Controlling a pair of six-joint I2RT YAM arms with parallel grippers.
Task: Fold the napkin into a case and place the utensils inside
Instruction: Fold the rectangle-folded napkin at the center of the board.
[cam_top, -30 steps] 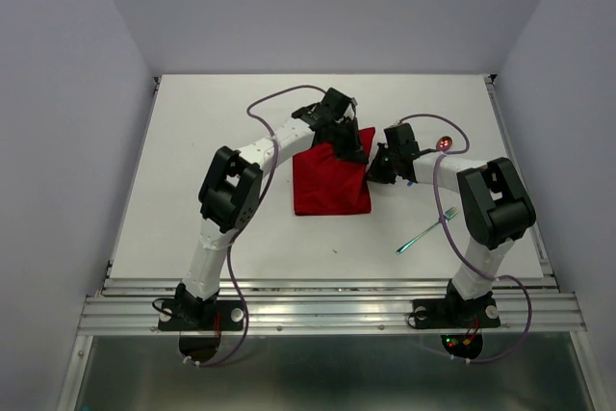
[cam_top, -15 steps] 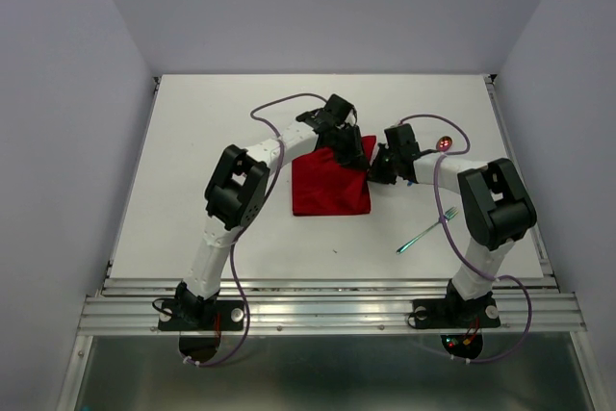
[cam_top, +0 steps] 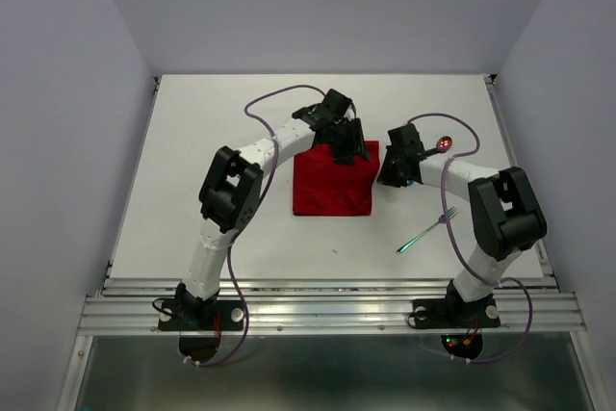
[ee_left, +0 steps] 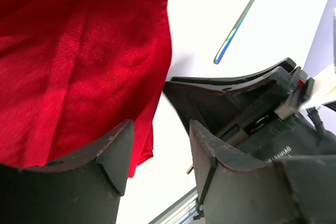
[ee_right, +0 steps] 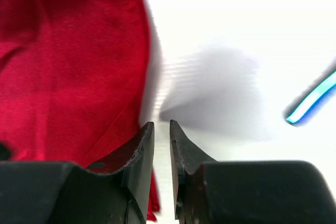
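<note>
The napkin [cam_top: 332, 185] lies flat in the middle of the top view. It is a red, roughly square patch, and its upper right corner juts toward the upper right of the frame. We judge it folded at least once, since the wrist views show creases and a doubled edge. It is too broad to pass for the narrow case the task asks for.

The left gripper [cam_top: 348, 153] sits over that upper right corner. In its own view the fingers [ee_left: 113, 150] are spread wide. The napkin's edge runs past the left one and bare table shows in the gap, so nothing is pinched.

The right gripper [cam_top: 385, 177] hovers just beside the napkin's right edge, off the cloth. Its fingers [ee_right: 137, 153] are pressed almost together with only a thin slit between them, and we see nothing held there. This view is blurred.

Further right on the white table [cam_top: 212, 161], the spoon [cam_top: 444, 143] lies in the upper right area with its red bowl catching the light. The fork [cam_top: 428, 230] lies lower right, apart from the cloth.

So the folding looks to be partway along. In our judgement, further folds are needed to narrow the cloth into a pocket. After that both utensils must be picked up and slid in, and neither has been touched yet.
</note>
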